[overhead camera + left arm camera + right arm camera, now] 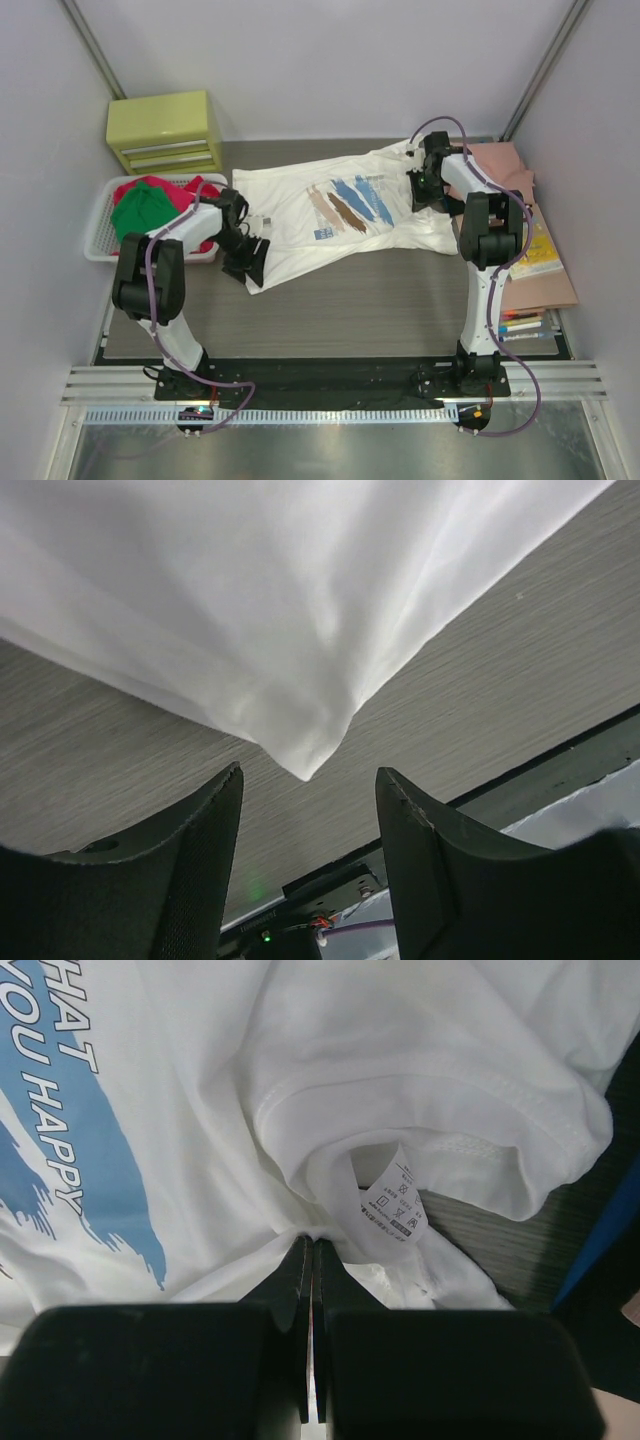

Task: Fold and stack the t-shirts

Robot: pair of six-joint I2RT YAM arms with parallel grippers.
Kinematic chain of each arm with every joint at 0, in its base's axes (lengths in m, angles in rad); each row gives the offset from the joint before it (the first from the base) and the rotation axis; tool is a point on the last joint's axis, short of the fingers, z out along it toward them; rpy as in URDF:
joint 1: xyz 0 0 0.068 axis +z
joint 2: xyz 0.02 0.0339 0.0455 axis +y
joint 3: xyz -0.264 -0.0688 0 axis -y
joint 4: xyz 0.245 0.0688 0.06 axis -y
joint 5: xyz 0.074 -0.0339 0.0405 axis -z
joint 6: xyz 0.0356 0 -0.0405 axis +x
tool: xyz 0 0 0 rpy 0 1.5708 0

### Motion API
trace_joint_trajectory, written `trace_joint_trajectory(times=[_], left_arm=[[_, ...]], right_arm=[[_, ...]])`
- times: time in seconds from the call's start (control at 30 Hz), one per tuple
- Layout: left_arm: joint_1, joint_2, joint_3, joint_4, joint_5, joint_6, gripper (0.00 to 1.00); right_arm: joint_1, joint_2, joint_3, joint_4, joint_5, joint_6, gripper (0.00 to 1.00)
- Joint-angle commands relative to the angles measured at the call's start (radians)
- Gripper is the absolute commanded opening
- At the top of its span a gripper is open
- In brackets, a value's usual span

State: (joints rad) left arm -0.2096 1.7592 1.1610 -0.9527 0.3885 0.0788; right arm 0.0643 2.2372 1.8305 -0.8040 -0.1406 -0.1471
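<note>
The white printed t-shirt [340, 205] is laid face up across the middle of the bench [350, 310], brush-stroke print uppermost, collar end to the right and hem to the left. The cloth is not yet flat: bunching is seen at the collar end, and no fold has been made.

Step in hand, as judged: spreading and squaring of the shirt ahead of the first fold.

Left claw [245, 262]: set at the shirt's lower corner [305, 765]. In the left wrist view the fingers [200, 860] are parted to a moderate gap, and the corner's tip is seen just ahead of that gap, gripped by neither finger. Nothing is held.

Right claw [310, 1252]: fully closed, with a pinch of white cloth caught at the fingertips just below the neck opening, close to the care label [392, 1200]. The collar end is thus held by this claw alone.

Next move, as judged: the left claw is to close on the shirt's lower corner, while the right claw keeps its hold.

A red t-shirt [195, 195] and a green t-shirt [140, 210] are heaped in the white slotted basket [100, 235] at the left edge of the bench, unfolded. No stack has been started.
</note>
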Motion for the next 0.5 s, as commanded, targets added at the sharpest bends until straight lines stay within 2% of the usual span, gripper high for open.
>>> trace_joint_trajectory(times=[0.0, 0.1, 0.47], left_arm=[[-0.002, -0.076, -0.05, 0.051, -0.114, -0.073, 0.57], [-0.002, -0.095, -0.064, 0.075, -0.152, -0.142, 0.58], [-0.024, 0.048, -0.027, 0.058, -0.074, -0.145, 0.58]], right_arm=[[0.003, -0.053, -0.005, 0.028, -0.022, 0.007, 0.01], [0.005, -0.056, -0.014, 0.035, -0.036, 0.012, 0.01], [0.003, -0.06, -0.031, 0.048, -0.022, 0.012, 0.01]])
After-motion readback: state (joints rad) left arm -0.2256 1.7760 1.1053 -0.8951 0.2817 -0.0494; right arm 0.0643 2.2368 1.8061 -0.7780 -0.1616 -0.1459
